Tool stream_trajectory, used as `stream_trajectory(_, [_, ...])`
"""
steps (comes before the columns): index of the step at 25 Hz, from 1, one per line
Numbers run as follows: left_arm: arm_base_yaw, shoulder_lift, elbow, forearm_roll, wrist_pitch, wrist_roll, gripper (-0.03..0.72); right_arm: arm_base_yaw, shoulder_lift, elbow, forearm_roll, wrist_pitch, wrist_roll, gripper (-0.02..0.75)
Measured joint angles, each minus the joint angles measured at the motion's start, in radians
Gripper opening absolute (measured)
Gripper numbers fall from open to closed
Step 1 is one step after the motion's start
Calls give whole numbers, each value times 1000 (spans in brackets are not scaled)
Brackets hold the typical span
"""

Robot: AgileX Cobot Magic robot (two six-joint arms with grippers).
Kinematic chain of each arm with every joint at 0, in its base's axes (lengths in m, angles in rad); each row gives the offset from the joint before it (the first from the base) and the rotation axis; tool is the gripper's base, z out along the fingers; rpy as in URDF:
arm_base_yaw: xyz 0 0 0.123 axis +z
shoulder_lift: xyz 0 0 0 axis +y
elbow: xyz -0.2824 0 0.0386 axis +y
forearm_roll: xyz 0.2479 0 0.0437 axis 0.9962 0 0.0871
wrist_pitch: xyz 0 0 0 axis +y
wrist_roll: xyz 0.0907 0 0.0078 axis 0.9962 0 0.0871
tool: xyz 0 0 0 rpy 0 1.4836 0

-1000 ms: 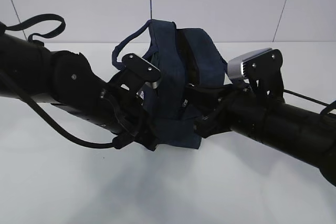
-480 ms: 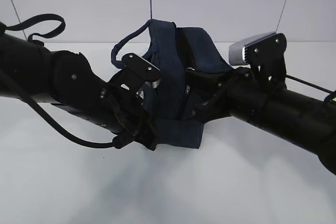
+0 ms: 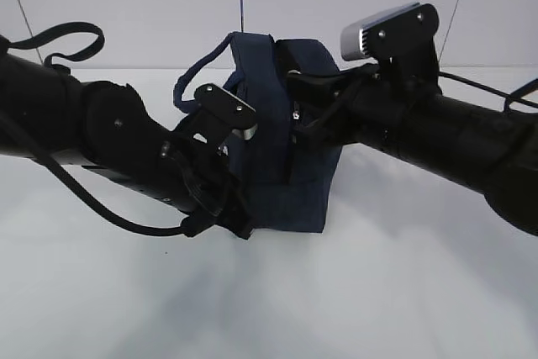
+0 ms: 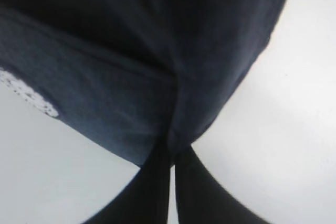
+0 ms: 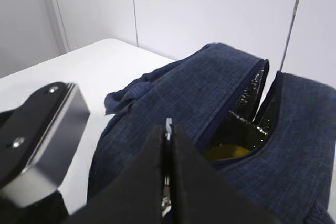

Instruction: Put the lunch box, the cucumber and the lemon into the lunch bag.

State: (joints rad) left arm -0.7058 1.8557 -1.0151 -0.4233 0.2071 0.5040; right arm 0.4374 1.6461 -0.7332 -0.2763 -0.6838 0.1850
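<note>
The left gripper (image 4: 170, 156) is seen at 9 o'clock of the lunch bag (image 3: 290, 182), jaws pressed together on a fold of its lower fabric, bag pinned to the table (image 3: 269, 300). The bag is stood at centre, mouth partly open at 12 o'clock. Something yellow, likely the lemon (image 5: 226, 153), is glimpsed inside; lunch box and cucumber are not seen anywhere, presumably already packed. At 3 o'clock, the right gripper (image 5: 167, 169) is clamped on a small metal piece, probably the zipper pull (image 5: 168, 125). Closing appears to be left.

The navy bag (image 3: 282, 149) stands upright between both claws, mouth partly open (shiny lining); something yellow (image 5: 227, 153) lies inside.
</note>
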Motion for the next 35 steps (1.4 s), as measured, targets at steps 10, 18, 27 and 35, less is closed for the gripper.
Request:
stream_trajectory(10, [0,0,0,0,-10,0,-12,0,0,-83,15,109,-47,17])
stream_trajectory(18, [0,0,0,-2,-12,0,-12,0,0,-124,92,156,-52,18])
stream_trajectory(27, [0,-2,0,-4,-16,0,-12,0,0,-184,162,225,-52,18])
stream_trajectory(35, [0,-5,0,-4,-20,0,-12,0,0,-250,276,376,-52,17])
